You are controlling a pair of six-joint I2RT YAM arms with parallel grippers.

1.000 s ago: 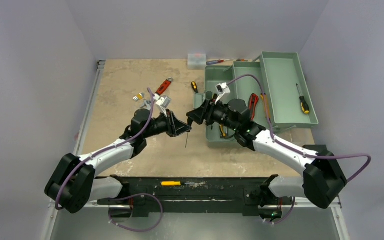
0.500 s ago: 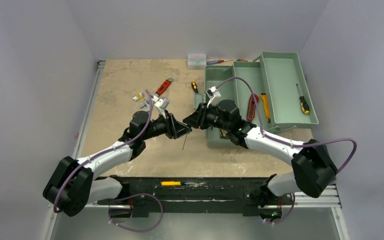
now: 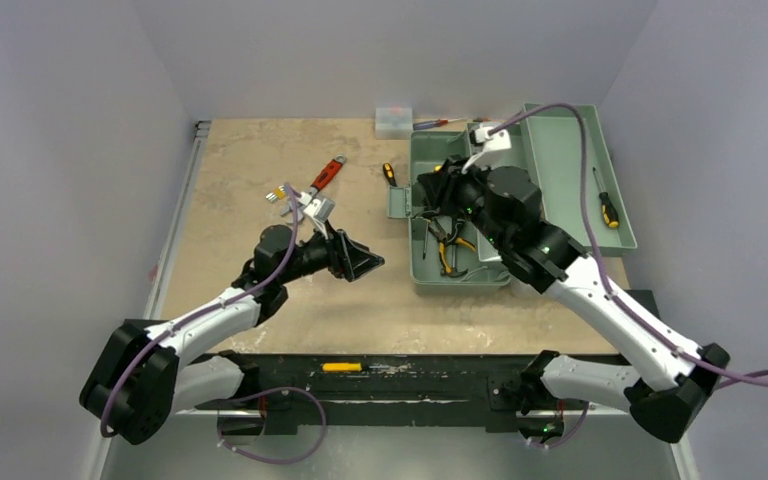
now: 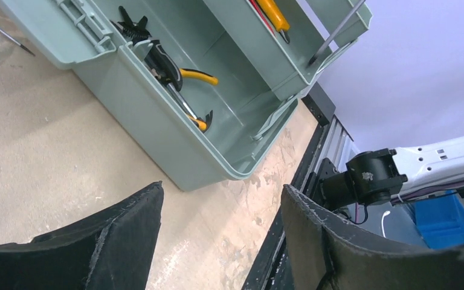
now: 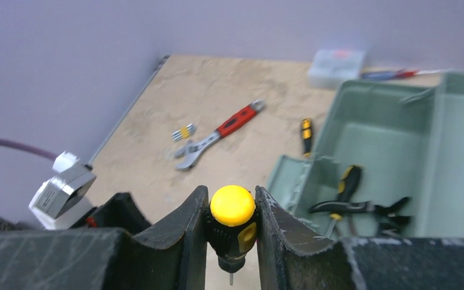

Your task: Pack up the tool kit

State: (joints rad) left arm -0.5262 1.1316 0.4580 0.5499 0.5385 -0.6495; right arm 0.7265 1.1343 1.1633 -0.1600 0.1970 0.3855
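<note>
Sage-green plastic toolbox (image 3: 457,283) stands open at the right of the tan bench (image 3: 240,160), with packing apparently about half done. The right jaws, narrowed onto a yellow-capped, black-handled screwdriver (image 5: 232,208), hang over the box's main compartment, and the tool looks ready to go in. The left jaws gape wide and hold nothing, low over the bench near the box's left side. Yellow-and-black pliers (image 4: 169,69) already lie inside, and a black-and-yellow screwdriver (image 3: 606,207) rests in the shallow green section (image 3: 560,130) folded out to the right. Outside wait a red-handled adjustable wrench (image 3: 327,173), a short black-and-yellow screwdriver (image 3: 389,173) and a red-and-blue screwdriver (image 3: 438,124) beside a small clear plastic box (image 3: 393,120). The toolbox is not yet closed.
</note>
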